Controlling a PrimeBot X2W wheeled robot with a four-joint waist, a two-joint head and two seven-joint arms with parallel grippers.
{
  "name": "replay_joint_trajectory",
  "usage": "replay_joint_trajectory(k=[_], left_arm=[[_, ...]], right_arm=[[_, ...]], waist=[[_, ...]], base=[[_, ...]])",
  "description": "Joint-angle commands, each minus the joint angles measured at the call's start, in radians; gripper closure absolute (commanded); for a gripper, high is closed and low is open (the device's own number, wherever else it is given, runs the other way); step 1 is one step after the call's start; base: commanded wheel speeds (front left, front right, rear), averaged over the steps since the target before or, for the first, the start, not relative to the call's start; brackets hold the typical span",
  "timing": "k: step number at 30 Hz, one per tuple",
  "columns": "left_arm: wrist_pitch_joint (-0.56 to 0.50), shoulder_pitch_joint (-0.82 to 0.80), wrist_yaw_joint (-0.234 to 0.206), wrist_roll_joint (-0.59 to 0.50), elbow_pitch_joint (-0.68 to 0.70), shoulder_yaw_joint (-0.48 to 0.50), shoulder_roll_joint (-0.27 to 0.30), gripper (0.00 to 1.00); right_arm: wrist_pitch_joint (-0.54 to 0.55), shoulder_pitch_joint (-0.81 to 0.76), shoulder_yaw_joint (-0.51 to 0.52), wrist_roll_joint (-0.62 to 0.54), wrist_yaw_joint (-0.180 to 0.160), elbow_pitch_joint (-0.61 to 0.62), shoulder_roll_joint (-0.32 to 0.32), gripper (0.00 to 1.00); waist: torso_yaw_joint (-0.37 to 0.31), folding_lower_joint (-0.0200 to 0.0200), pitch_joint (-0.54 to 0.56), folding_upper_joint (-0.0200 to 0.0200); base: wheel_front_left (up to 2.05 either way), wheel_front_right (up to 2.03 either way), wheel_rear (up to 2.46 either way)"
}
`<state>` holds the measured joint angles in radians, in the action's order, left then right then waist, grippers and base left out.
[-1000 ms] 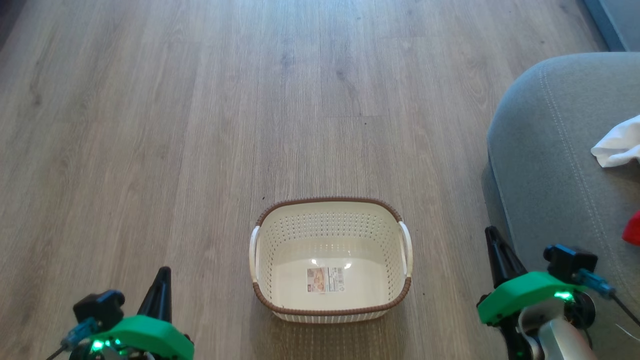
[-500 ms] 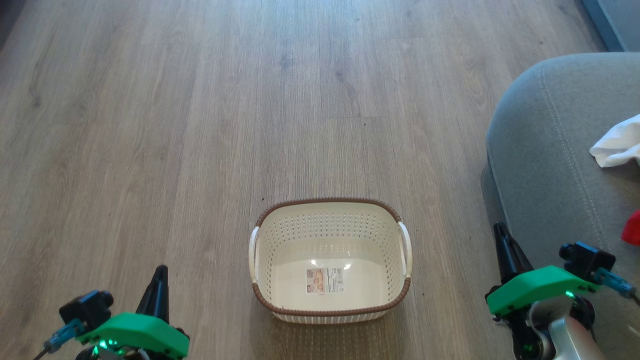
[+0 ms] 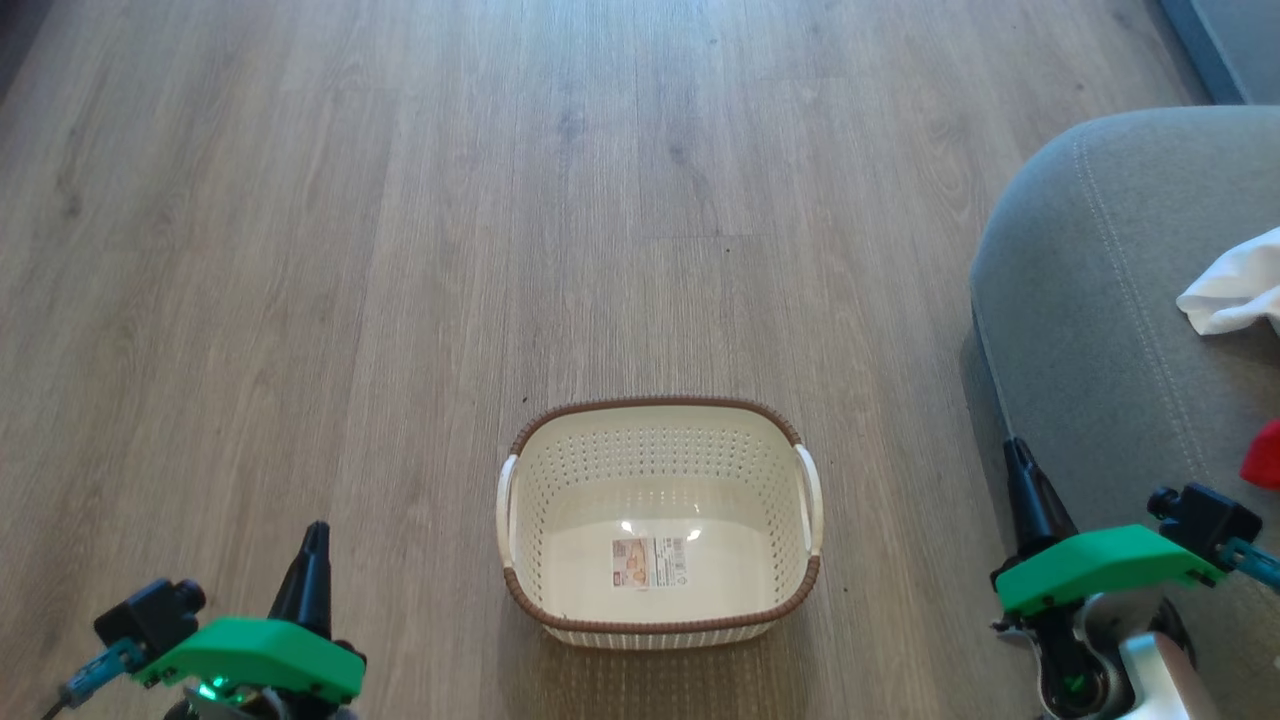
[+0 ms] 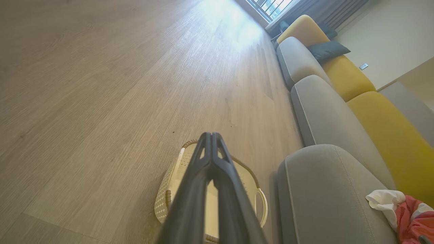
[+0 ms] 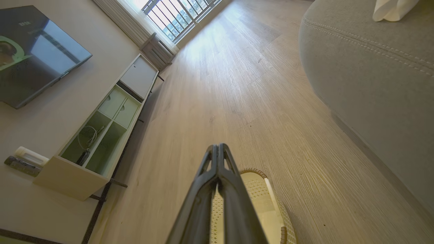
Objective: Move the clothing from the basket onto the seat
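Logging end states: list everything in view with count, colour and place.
basket: one, cream with brown rim, on the floor
seat: one, grey, right of the basket
white cloth: one, white, on the seat
red clothing: one heap, red, beside the white cloth
floor: one, pale wood
back cushions: two, yellow, behind the seats
television: one, black, on the wall
cabinet: one, cream, below the television
left gripper: one, dark, shut, left of the basket
right gripper: one, dark, shut, beside the seat

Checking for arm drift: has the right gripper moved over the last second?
Yes. In the head view the right gripper has slid right, away from the basket and toward the seat.
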<state>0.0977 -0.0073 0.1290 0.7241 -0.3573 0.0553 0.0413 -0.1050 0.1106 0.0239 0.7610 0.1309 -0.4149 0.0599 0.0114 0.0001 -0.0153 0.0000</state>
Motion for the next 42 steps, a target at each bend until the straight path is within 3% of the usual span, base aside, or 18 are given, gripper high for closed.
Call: replay_joint_trajectory(k=[1, 42], left_arm=[[-0.004, -0.057, 0.001, 0.026, 0.039, 0.019, 0.006, 1.00], [-0.119, -0.081, 0.001, 0.501, 0.079, 0.041, 0.008, 1.00]], right_arm=[[0.009, 0.026, -0.002, 0.025, 0.000, 0.041, -0.003, 1.00], [0.125, 0.010, 0.049, 0.480, 0.000, 0.112, -0.007, 1.00]], waist=[[0.000, 0.0000, 0.000, 0.0000], [-0.006, -0.0001, 0.007, 0.0000]], base=[[0.00, 0.00, 0.00], [0.00, 0.00, 0.00]])
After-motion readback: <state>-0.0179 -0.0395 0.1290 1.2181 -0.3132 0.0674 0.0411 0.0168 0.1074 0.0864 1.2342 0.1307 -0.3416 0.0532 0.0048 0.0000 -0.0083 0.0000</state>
